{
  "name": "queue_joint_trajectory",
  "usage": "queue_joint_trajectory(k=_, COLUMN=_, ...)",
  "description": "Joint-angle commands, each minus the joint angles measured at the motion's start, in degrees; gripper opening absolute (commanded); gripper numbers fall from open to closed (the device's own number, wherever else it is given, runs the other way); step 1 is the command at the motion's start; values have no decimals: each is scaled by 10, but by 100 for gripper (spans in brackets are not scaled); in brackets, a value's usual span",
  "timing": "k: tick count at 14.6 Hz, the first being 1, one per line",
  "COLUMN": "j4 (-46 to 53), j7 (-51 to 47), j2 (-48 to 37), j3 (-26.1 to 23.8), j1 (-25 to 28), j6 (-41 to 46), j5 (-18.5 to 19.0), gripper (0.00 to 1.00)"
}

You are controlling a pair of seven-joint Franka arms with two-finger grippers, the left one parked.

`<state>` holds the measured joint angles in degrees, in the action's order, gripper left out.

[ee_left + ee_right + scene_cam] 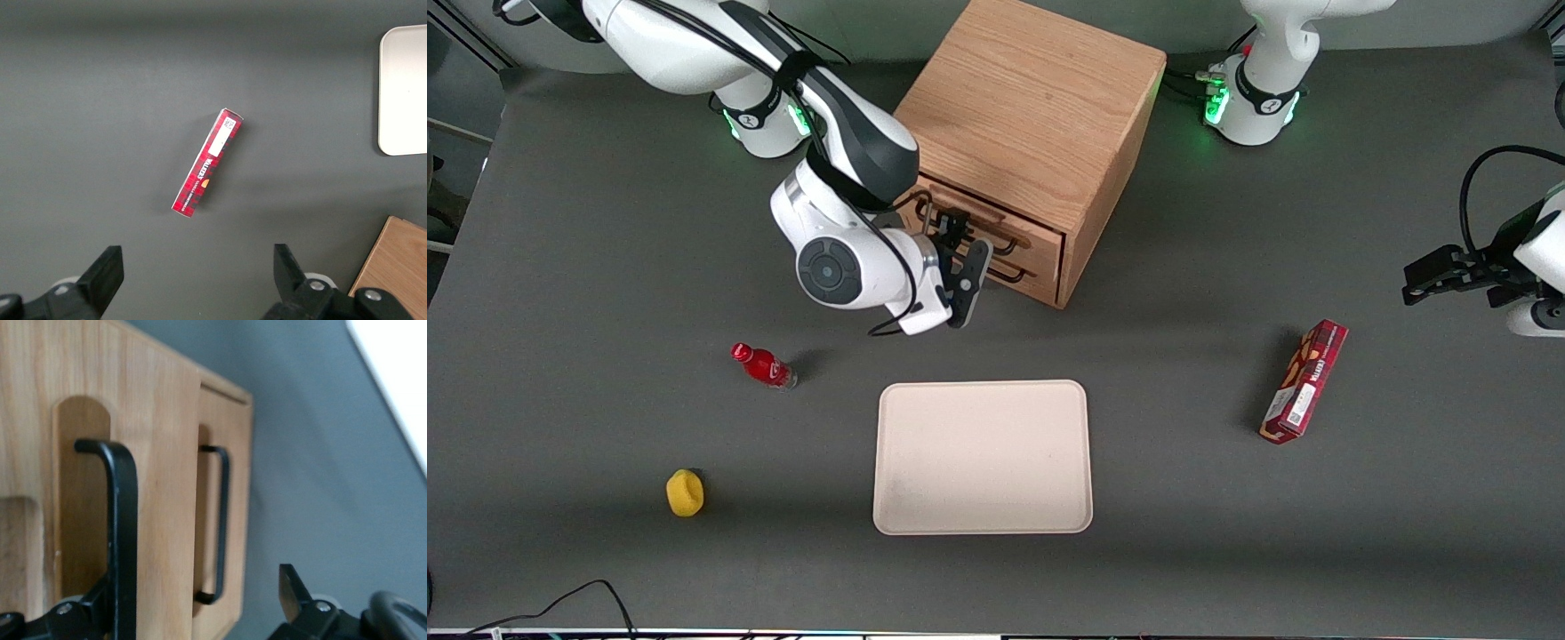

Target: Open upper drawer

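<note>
The oak cabinet [1032, 98] stands on the grey table with two drawers in its front. The upper drawer [1040, 233] has a black wire bar handle [1009, 233]; the lower drawer [1040, 269] sits under it. Both fronts look closed. My right gripper [963, 246] is open, right at the cabinet front. In the right wrist view the upper drawer [160, 453] fills the left part of the frame. Its handle [123, 520] lies against one of my fingers [67, 617]. The other finger [292, 590] is out past the lower drawer's handle [223, 520]. The gripper [187, 590] holds nothing.
A beige tray [983, 458] lies nearer the front camera than the cabinet. A red bottle [763, 364] and a yellow object [685, 492] lie toward the working arm's end. A red box [1304, 380] lies toward the parked arm's end and shows in the left wrist view [208, 163].
</note>
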<state>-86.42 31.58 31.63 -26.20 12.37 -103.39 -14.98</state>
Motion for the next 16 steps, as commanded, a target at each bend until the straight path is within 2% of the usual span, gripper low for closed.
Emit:
queue_joint_trajectory(k=1, j4=91, j7=-12, j2=61, j3=17, j1=-2, j6=25, j5=24, gripper=100)
queue_joint_trajectory(k=7, j4=179, j7=-3, j2=94, j3=67, j1=-1, j6=99, j5=23, gripper=100)
queue_joint_trajectory(k=16, j4=286, j7=49, j2=148, j3=128, j1=5, j6=99, j5=25, gripper=100)
